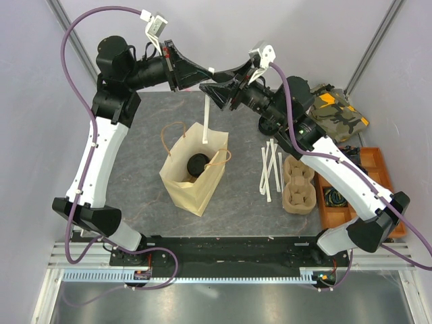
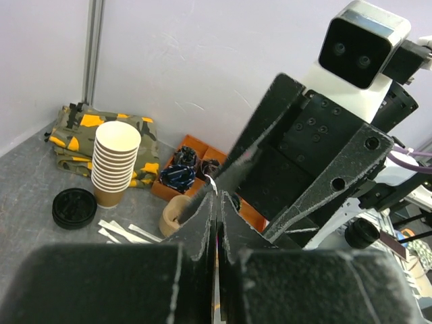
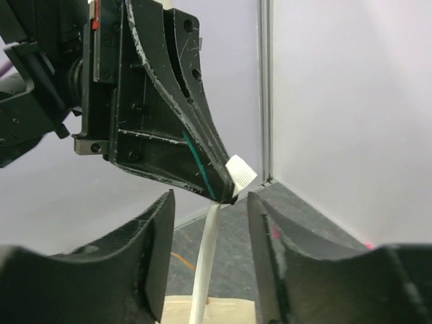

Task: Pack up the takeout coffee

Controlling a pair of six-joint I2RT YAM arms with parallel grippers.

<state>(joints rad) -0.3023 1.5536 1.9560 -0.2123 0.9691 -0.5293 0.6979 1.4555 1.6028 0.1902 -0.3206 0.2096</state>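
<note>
– Brown kraft cup, black lid: from above, the takeout coffee sits down inside the open paper bag, mid-desk. How would it handle?
– Light, I'd judge, with soft walls that dent and a lid that could pop. Take it round the body just under the lid rim, gently, and keep it upright.
– And the arms?
– Above the bag's far edge, the left pincer is clenched on a wrapped straw that hangs toward the bag. The right pincer faces it, released.
– Left wrist view?
– Its fingers are pressed together on the straw's top, with the right pincer spread wide beyond. A stack of paper cups stands beside black lids. No coffee shows.
– Right wrist?
– Its own fingers stand apart either side of the straw. The left pincer pinches the straw's top, and the cup is hidden.
</note>
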